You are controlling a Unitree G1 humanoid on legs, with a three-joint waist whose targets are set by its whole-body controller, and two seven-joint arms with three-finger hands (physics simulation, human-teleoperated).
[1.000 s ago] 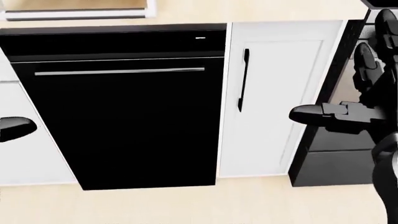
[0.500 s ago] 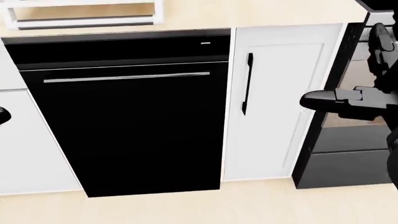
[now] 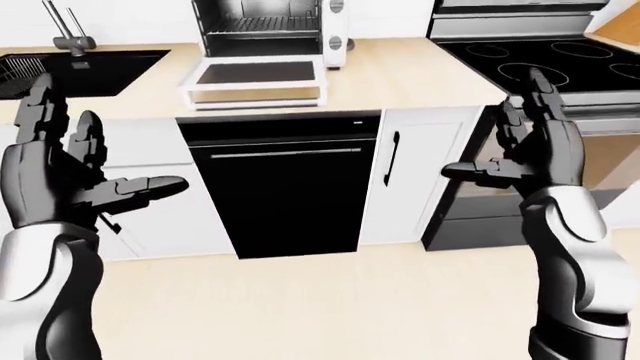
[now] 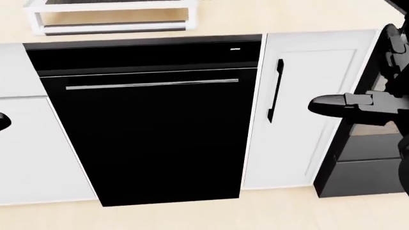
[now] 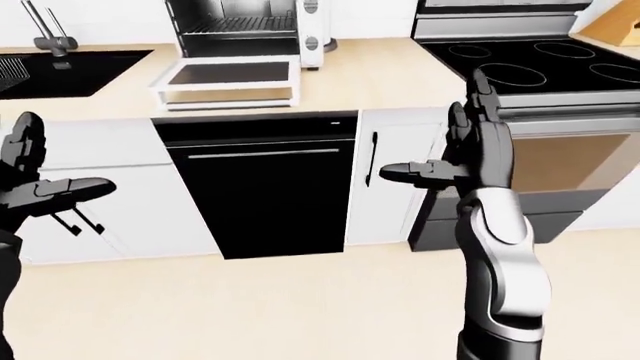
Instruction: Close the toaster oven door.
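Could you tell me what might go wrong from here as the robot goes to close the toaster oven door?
The toaster oven door lies fully open, flat over the counter edge above the dishwasher; a push from above would press it down rather than swing it shut. Both the left robot hand and right robot hand are open and held above counter height, so reaching forward too low could knock the door or the stove.
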